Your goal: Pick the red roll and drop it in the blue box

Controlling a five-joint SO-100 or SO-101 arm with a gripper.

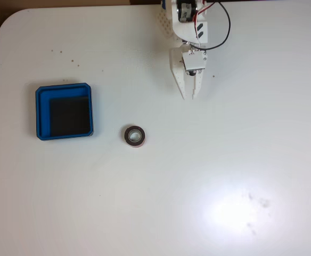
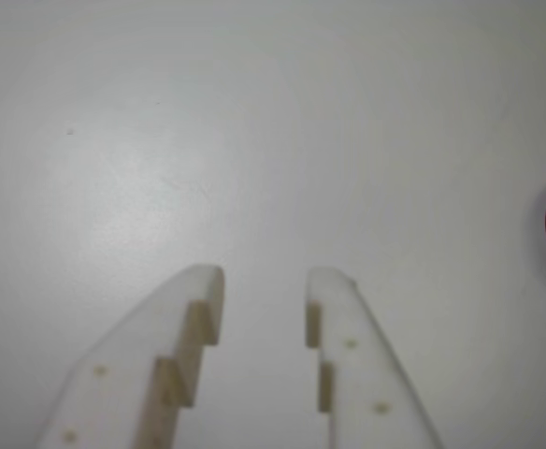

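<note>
Our gripper (image 2: 264, 285) hangs part-open and empty over bare table (image 1: 240, 160); the red roll (image 1: 134, 136) lies beside the blue box (image 1: 64, 112). We should centre over it (jaws straddling) before descending.

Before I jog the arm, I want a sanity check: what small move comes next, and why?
Probably swing the claw toward the red roll: the claw is open over bare table, while the roll lies apart from it, outside the blue box.
</note>
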